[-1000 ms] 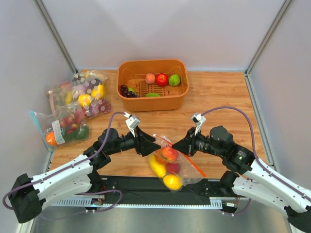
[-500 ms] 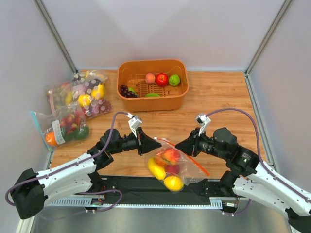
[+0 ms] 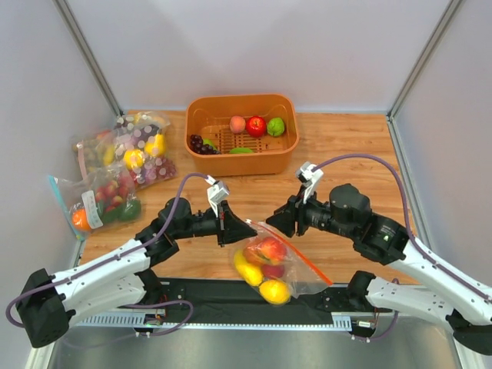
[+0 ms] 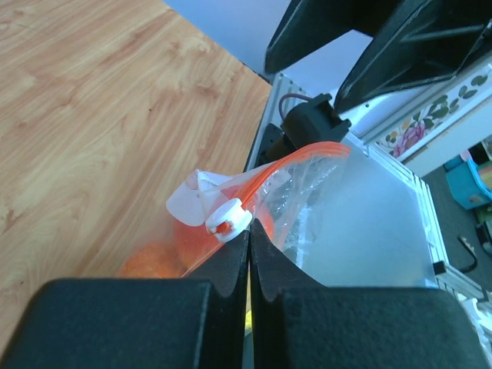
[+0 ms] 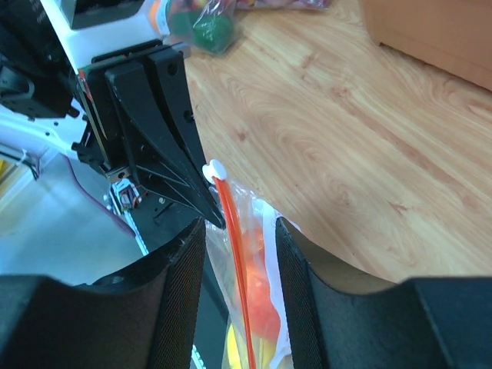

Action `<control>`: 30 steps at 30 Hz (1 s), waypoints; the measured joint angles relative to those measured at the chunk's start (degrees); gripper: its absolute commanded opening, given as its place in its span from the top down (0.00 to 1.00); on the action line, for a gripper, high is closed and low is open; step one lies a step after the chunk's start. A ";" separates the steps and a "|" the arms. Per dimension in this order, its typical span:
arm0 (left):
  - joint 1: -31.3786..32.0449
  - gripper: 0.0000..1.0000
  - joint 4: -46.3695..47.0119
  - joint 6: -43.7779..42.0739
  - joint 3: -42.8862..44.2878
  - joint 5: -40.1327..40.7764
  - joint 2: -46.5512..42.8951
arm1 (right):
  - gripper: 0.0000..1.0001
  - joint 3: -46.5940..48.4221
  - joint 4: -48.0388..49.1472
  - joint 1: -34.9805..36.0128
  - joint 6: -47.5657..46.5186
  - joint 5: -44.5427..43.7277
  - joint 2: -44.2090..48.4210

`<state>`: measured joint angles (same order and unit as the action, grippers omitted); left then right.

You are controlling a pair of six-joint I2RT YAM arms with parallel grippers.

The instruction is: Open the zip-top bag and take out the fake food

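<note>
You have a clear zip-top bag (image 3: 298,270) with an orange-red zip strip (image 5: 231,223) and a white slider (image 4: 228,218). The fake food (image 3: 265,261) inside reads yellow, red and red-yellow. Your table (image 3: 346,146) shows light brown wood grain. The basket (image 3: 242,164) is orange, holding a pink peach (image 3: 237,124), red apple (image 3: 256,125) and green fruit (image 3: 276,126). The left gripper (image 3: 247,231) and right gripper (image 3: 273,224) are black.

Top camera is looking down from high at 6 o'clock, taking in the whole table (image 3: 346,154). Left wrist camera is peering close along its fingers (image 4: 223,269) toward 3 o'clock, and right wrist camera is facing the opposite way, toward 9 o'clock. All three are catching the bag (image 3: 270,263).
</note>
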<state>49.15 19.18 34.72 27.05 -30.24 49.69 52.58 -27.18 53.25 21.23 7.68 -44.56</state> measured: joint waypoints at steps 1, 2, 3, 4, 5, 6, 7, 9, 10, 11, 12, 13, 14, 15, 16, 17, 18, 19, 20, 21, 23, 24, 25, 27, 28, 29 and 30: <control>0.00 1.00 -0.44 -0.35 0.59 -0.85 0.31 | 0.57 0.46 0.02 0.76 -0.66 0.04 -1.09; 0.00 1.00 -0.74 -0.61 1.01 -1.57 0.59 | 0.57 0.70 0.02 1.46 -1.20 0.07 -2.01; 0.00 1.00 -1.20 -0.81 1.33 -2.27 0.76 | 0.58 0.87 0.00 2.67 -1.79 -0.13 -3.06; 0.00 1.00 -1.55 -1.01 1.55 -2.82 0.90 | 0.58 1.07 -0.04 3.78 -2.29 -0.33 -3.98; 0.00 1.00 -1.79 -1.20 1.68 -3.45 1.01 | 0.58 1.20 -0.02 4.96 -2.86 -0.61 -4.90; 0.00 1.00 -2.29 -1.46 1.86 -4.13 1.11 | 0.58 1.36 -0.04 6.21 -3.37 -0.90 -5.62; 0.00 1.00 -2.71 -1.66 2.05 -4.59 1.25 | 0.58 1.44 -0.04 7.08 -3.74 -1.25 -6.14; 0.00 1.00 -3.76 -2.01 2.62 -5.53 1.62 | 0.58 1.53 -0.04 8.63 -4.44 -1.92 -6.84; 0.00 1.00 -4.11 -2.14 2.91 -5.95 1.84 | 0.58 1.60 -0.04 9.05 -4.66 -2.43 -7.04; 0.00 1.00 -4.50 -2.29 3.19 -6.32 1.99 | 0.58 1.75 -0.04 9.38 -4.90 -2.89 -7.23; 0.00 1.00 -4.83 -2.49 3.43 -6.69 2.08 | 0.58 1.92 0.00 9.66 -5.09 -3.37 -7.41; 0.02 1.00 -4.92 -2.67 3.56 -7.02 2.12 | 0.58 2.12 -0.02 9.79 -5.29 -3.80 -7.61; 0.04 1.00 -5.18 -2.80 3.69 -7.30 2.12 | 0.58 2.36 0.04 9.99 -5.46 -4.31 -7.85; 0.09 1.00 -5.33 -2.95 3.80 -7.43 2.12 | 0.59 2.56 0.04 10.12 -5.68 -4.81 -8.13; 0.20 1.00 -5.64 -3.13 3.93 -7.56 2.14 | 0.59 2.69 0.07 10.23 -5.84 -5.20 -8.39; 0.31 1.00 -5.99 -3.21 4.11 -7.74 2.14 | 0.59 2.86 0.04 10.38 -5.97 -5.51 -8.74; 0.42 1.00 -6.27 -3.39 4.31 -7.96 2.14 | 0.60 2.99 0.04 10.49 -6.12 -6.01 -9.18; 0.59 1.00 -6.51 -3.56 4.44 -8.15 2.14 | 0.60 3.15 0.04 10.71 -6.27 -6.75 -9.73; 0.70 1.00 -6.60 -3.61 4.48 -8.31 2.14 | 0.60 3.21 0.02 10.84 -6.36 -7.30 -10.12; 0.81 1.00 -6.73 -3.72 4.50 -8.33 2.16 | 0.60 3.26 0.02 10.88 -6.47 -7.80 -10.49; 0.96 1.00 -7.13 -3.89 4.52 -8.33 2.16 | 0.60 3.30 0.04 11.04 -6.60 -8.44 -10.99; 1.05 1.00 -7.43 -4.02 4.52 -8.33 2.19 | 0.61 3.30 0.04 11.13 -6.71 -8.79 -11.19; 1.14 1.00 -7.67 -4.07 4.52 -8.35 2.19 | 0.61 3.30 0.07 11.19 -6.75 -9.05 -11.37; 1.33 1.00 -7.85 -4.15 4.52 -8.33 2.19 | 0.61 3.32 0.20 11.23 -6.78 -9.44 -11.67; 1.46 1.00 -7.91 -4.22 4.52 -8.33 2.19 | 0.61 3.32 0.35 11.23 -6.80 -9.64 -11.85; 1.60 1.00 -7.93 -4.26 4.52 -8.35 2.19 | 0.62 3.37 0.46 11.26 -6.82 -9.77 -12.00; 1.68 1.00 -7.98 -4.28 4.52 -8.33 2.19 | 0.62 3.52 0.52 11.39 -6.86 -9.86 -12.22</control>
<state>50.83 11.20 30.44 31.57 -38.57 51.88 56.10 -26.65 64.64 14.37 -2.17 -56.77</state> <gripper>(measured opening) 0.006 0.388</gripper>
